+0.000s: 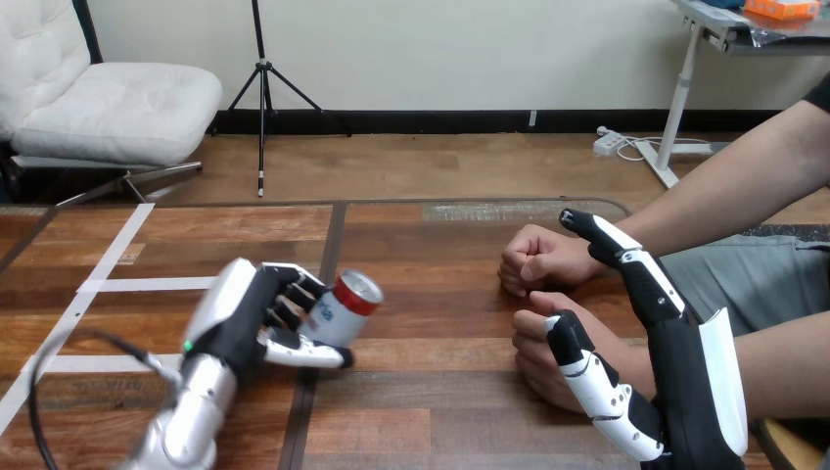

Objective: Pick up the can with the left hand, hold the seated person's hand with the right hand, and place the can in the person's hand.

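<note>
While the left robot hand [250, 323] clasps the can [345, 305] mid-table, the right robot hand [685, 384] — fingers [634, 262] bent in an open C — flanks the person's fists [536, 262].

White can [347, 302] with red band, brown plank table [440, 392], white tape [147, 284]

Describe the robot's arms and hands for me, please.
The left hand and right hand are black, with white shells on their backs and black-and-white jointed fingers. The left forearm is a silver tube.

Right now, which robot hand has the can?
The left hand: its fingers curl round the can. The right hand is by the person's hands, with no can.
</note>
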Available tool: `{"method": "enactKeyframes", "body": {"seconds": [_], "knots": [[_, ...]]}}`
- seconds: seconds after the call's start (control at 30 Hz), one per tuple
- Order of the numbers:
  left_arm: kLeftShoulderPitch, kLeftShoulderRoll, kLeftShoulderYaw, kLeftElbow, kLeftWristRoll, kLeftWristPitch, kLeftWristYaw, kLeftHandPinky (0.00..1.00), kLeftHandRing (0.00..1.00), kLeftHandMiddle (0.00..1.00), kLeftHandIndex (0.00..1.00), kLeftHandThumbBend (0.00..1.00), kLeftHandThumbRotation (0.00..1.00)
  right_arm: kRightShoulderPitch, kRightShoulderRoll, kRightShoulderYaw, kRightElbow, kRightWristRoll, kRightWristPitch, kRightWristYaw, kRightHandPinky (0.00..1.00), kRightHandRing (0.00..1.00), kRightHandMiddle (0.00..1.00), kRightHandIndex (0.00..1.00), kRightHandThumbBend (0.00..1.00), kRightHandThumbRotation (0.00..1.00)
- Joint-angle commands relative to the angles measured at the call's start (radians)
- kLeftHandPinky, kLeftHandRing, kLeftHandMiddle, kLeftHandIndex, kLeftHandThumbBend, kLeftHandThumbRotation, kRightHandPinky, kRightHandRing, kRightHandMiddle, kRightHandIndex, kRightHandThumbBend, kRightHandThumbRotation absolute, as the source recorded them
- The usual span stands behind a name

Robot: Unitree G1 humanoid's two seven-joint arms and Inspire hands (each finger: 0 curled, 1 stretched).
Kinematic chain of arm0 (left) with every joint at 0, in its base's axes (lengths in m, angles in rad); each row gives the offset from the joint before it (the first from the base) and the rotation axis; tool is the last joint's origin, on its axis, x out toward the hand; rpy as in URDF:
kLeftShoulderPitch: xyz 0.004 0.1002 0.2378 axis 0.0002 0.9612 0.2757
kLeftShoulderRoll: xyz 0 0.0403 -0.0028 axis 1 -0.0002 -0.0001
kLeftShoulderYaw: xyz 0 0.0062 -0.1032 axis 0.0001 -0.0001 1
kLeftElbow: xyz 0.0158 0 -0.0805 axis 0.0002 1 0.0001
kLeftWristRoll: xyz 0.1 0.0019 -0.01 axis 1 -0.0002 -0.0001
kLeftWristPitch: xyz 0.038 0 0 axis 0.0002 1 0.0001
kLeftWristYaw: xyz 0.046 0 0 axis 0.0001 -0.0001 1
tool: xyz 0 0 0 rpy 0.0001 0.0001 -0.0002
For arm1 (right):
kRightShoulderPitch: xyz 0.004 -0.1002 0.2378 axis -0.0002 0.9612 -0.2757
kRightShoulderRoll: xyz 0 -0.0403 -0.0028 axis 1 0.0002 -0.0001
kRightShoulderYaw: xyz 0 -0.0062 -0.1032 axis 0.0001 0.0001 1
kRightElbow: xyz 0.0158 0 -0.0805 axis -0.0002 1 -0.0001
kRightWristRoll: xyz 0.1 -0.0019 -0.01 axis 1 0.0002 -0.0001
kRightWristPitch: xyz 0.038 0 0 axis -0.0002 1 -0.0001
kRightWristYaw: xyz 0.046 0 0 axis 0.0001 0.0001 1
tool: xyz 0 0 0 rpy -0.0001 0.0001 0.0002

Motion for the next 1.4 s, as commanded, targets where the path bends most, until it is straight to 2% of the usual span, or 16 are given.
{"method": "enactKeyframes", "body": {"seconds": [0.0,0.37,0.63,0.87,1.37], "knots": [[-0.018,-0.019,0.087,-0.091,-0.075,-0.090,0.003,0.38,0.41,0.47,0.49,0.71,0.00,-0.051,-0.001,-0.002,-0.031,-0.001,-0.012,-0.004,0.85,0.86,0.85,0.82,0.55,0.76],[0.058,-0.065,0.165,-0.142,-0.155,-0.220,-0.018,0.38,0.42,0.47,0.50,0.73,0.00,-0.055,-0.002,-0.005,-0.029,-0.009,-0.010,-0.005,0.84,0.86,0.84,0.82,0.55,0.74],[0.108,-0.104,0.212,-0.184,-0.221,-0.260,-0.061,0.39,0.42,0.48,0.50,0.75,0.00,-0.056,-0.012,-0.012,-0.025,-0.002,-0.020,-0.005,0.83,0.85,0.84,0.82,0.55,0.73],[0.169,-0.149,0.249,-0.239,-0.290,-0.309,-0.111,0.40,0.43,0.49,0.50,0.75,0.00,-0.055,-0.013,-0.021,-0.040,0.002,0.000,-0.001,0.83,0.85,0.83,0.82,0.56,0.72],[0.274,-0.201,0.275,-0.351,-0.256,-0.329,-0.072,0.40,0.42,0.48,0.51,0.74,0.00,-0.049,-0.010,-0.031,-0.056,0.011,0.025,0.005,0.82,0.85,0.83,0.80,0.59,0.71]]}}
